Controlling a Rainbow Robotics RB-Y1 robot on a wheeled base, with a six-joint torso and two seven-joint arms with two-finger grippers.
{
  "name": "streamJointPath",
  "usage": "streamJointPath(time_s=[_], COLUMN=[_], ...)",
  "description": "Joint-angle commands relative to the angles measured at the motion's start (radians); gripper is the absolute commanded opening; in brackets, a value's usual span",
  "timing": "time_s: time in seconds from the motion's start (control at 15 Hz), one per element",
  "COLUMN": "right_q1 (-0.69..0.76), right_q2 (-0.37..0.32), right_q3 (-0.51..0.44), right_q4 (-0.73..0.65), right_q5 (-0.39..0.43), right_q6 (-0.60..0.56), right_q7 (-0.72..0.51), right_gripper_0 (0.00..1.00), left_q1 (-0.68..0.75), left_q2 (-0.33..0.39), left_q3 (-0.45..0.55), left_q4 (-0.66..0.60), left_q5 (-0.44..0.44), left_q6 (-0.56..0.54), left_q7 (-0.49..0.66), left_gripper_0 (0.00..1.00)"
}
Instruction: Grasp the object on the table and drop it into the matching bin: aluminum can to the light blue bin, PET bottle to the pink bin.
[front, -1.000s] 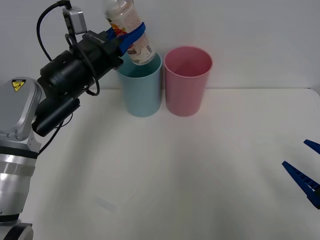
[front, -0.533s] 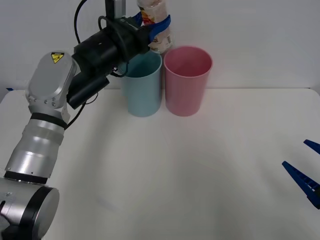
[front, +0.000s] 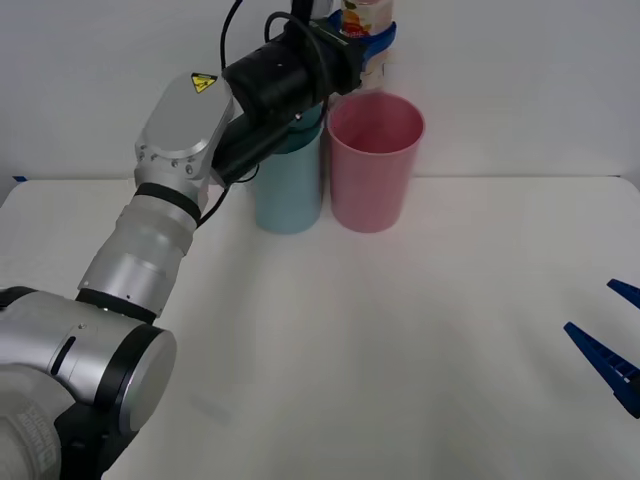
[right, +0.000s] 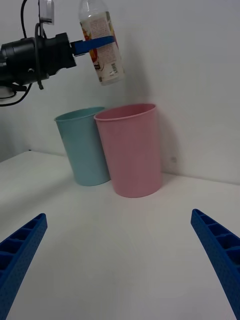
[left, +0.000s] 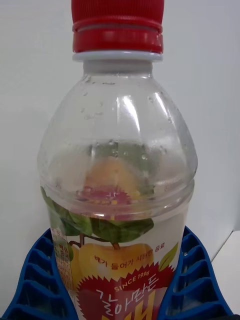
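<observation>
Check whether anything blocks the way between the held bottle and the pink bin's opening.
Nothing visible does. The left end effector holds the bottle in the air above the pink bin, whose mouth is open; the light blue bin stands beside it.

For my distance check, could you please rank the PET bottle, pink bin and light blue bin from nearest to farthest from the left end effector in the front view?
1. PET bottle, clamped in the left end effector.
2. Pink bin, just below.
3. Light blue bin, lower and to the left, partly behind the arm.
</observation>
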Motion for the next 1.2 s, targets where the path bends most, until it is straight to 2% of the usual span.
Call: streamJointPath(time_s=[0.07, 0.4, 0.53, 0.6, 0.67, 1.0, 1.2], right_q1=[0.0, 0.0, 0.0, 0.0, 0.0, 0.0, 0.0], right_q2=[0.0, 0.0, 0.0, 0.0, 0.0, 0.0, 0.0], right_q3=[0.0, 0.0, 0.0, 0.0, 0.0, 0.0, 0.0], right_q4=[0.0, 0.0, 0.0, 0.0, 0.0, 0.0, 0.0], right_q5=[0.0, 0.0, 0.0, 0.0, 0.0, 0.0, 0.0], right_q6=[0.0, 0.0, 0.0, 0.0, 0.0, 0.0, 0.0], right_q7=[0.0, 0.0, 0.0, 0.0, 0.0, 0.0, 0.0], right_gripper_0=[1.0, 1.0, 1.0, 1.0, 1.0, 1.0, 1.0], left_q1=[-0.023, -0.029, -0.029, -0.028, -0.028, -0.026, -0.023], left_q2=[-0.026, -0.029, -0.028, -0.028, -0.028, -0.02, 0.023], left_q3=[-0.061, -0.102, -0.101, -0.101, -0.101, -0.102, -0.139], left_q4=[0.02, 0.02, 0.02, 0.02, 0.02, 0.02, 0.02], left_q5=[-0.002, 0.003, 0.004, 0.007, 0.007, 0.026, 0.098], left_q6=[0.099, 0.14, 0.14, 0.139, 0.139, 0.139, 0.133], left_q7=[0.001, 0.009, 0.008, 0.006, 0.004, 0.009, 0.009], left_gripper_0=[0.0, 0.0, 0.07, 0.56, 1.0, 1.0, 1.0])
